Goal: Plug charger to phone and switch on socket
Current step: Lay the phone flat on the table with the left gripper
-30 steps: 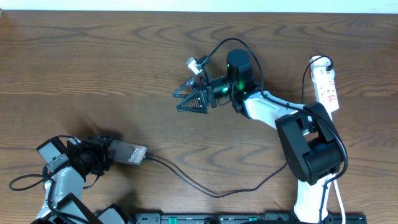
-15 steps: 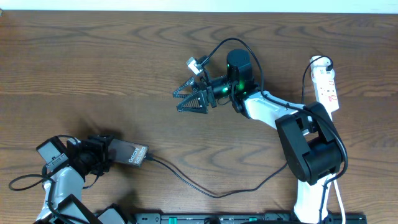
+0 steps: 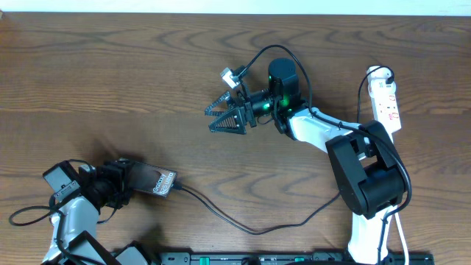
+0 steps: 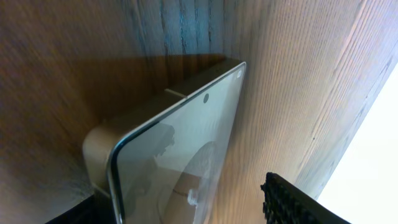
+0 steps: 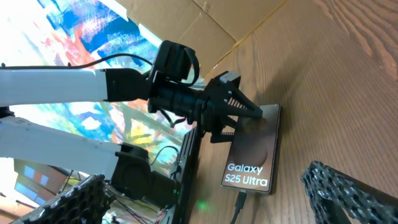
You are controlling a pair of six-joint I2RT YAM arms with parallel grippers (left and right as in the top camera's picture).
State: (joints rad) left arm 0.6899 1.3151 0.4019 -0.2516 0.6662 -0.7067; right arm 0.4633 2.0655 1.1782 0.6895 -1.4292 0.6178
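Note:
The phone [image 3: 153, 181] lies at the front left of the table, glossy face up with white lettering. Its near end sits between the jaws of my left gripper [image 3: 126, 182], which is open. In the left wrist view the phone [image 4: 180, 155] fills the middle and the right finger [image 4: 292, 199] stands clear of its edge. The charger plug [image 3: 179, 189] is in the phone's far end, also seen from the right wrist [image 5: 239, 202]. Its thin black cable [image 3: 250, 230] loops right towards the white socket [image 3: 387, 99] at the far right. My right gripper [image 3: 211, 120] hangs open and empty at mid-table.
The right arm's black elbow hangs between the cable loop and the socket. A black rail [image 3: 294, 258] runs along the table's front edge. The left arm's body [image 3: 70, 217] lies at the front left corner.
The left gripper's jaws have widened a little around the phone, and the phone's plugged end has shifted slightly. The right arm has not moved.

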